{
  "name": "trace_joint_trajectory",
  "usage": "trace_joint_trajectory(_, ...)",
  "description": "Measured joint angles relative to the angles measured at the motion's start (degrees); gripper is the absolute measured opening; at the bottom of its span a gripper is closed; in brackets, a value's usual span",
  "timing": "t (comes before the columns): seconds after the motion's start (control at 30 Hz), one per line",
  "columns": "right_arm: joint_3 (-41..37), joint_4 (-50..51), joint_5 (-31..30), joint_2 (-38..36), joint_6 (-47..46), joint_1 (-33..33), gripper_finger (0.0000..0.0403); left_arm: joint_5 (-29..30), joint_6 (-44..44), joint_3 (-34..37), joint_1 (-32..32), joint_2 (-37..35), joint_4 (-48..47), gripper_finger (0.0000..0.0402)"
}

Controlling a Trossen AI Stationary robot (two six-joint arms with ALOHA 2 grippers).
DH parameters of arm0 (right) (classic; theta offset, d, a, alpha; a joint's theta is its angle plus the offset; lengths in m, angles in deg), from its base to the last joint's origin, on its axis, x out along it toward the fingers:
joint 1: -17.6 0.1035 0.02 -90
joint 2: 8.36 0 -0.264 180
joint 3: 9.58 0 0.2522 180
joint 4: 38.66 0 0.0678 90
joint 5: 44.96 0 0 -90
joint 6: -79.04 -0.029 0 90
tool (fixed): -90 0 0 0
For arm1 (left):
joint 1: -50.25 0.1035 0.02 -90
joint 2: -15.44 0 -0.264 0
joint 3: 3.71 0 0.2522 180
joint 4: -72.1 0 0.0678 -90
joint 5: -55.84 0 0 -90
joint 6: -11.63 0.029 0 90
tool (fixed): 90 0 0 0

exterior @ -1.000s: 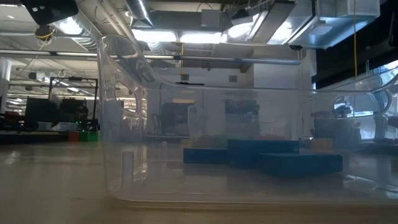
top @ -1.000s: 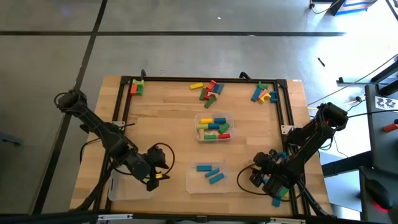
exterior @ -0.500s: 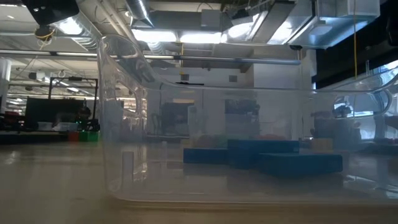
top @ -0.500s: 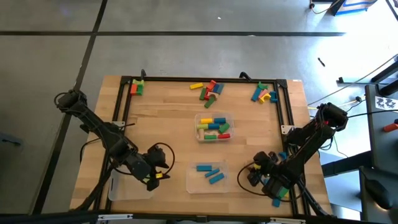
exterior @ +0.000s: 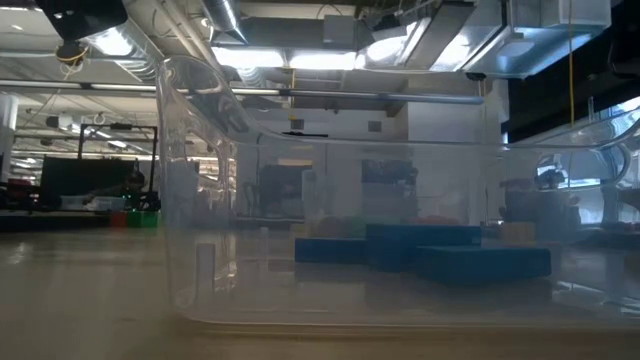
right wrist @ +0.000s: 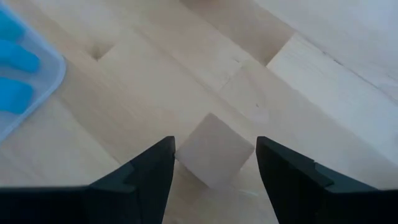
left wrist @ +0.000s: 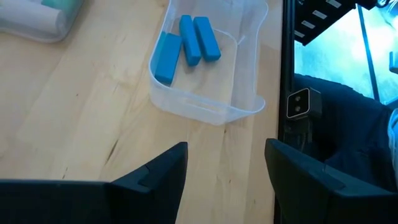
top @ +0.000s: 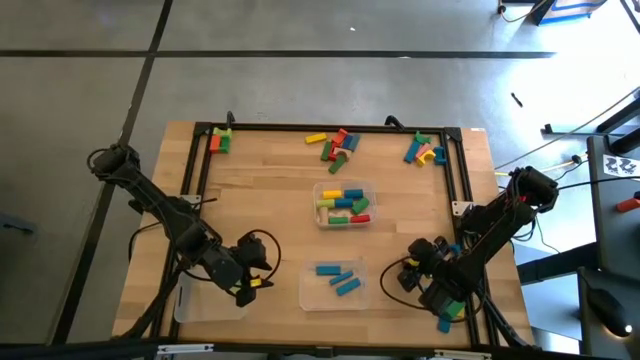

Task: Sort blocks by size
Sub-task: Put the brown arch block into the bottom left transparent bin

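Observation:
A plain pale wooden cube (right wrist: 214, 155) rests on the table between the two fingers of my open right gripper (right wrist: 215, 144), which slants down near the table's near right (top: 403, 280). My left gripper (left wrist: 225, 155) hangs open and empty above the table at the near left (top: 248, 288). It faces a clear tray (left wrist: 205, 111) that holds three blue blocks (left wrist: 186, 40). A second clear tray (top: 372, 188) at the table's middle holds several mixed-colour blocks (top: 343, 205). Loose blocks lie along the far edge in three heaps (top: 220, 140), (top: 335, 145), (top: 425, 150). My right gripper comes at the cube slanting from above. One finger (right wrist: 163, 163) stands by the cube's one corner and the other finger (right wrist: 268, 163) by the opposite corner. I cannot tell whether either finger touches the cube, which rests flat on the table.
A third clear tray (top: 205, 303) lies at the near left under my left arm. A black frame (top: 330, 128) runs along the table's far and side edges. A few blocks (top: 450, 312) lie by the near right corner. Bare wood lies between the trays and the far heaps.
My right gripper has turned a little at the wrist while staying over the same spot. The gap between its fingers has not visibly changed.

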Motion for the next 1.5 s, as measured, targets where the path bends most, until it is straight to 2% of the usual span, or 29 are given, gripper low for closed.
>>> trace_joint_trajectory(0.3, 0.0, 0.0, -1.0, 0.0, -0.1, 0.0, 0.0225, 0.9, 0.5, 0.0, 0.0, 0.0, 0.0, 0.0210)
trace_joint_trajectory(0.6, 0.0, -1.4, -2.7, 4.0, -0.1, 0.0, 0.0222, 1.1, 0.9, 0.0, 0.0, 0.0, 0.0, 0.0210)
trace_joint_trajectory(0.8, 0.0, -1.1, -5.4, 4.4, 0.6, 0.1, 0.0176, 1.4, 1.1, 0.0, 0.0, 0.0, 0.0, 0.0210)
trace_joint_trajectory(1.13, 0.1, -0.9, -5.0, 4.4, 3.1, 0.1, 0.0186, 1.5, 1.2, 0.0, 0.0, 0.0, 0.0, 0.0210)
trace_joint_trajectory(1.37, 4.8, 3.9, -5.1, 4.3, 7.2, 0.1, 0.0177, 1.9, 2.1, 0.0, 0.0, 0.0, 0.0, 0.0210)
trace_joint_trajectory(1.5, 9.0, 7.7, -7.5, 4.3, 9.7, 0.1, 0.0177, 2.2, 2.1, 0.0, 0.0, 0.0, 0.0, 0.0210)
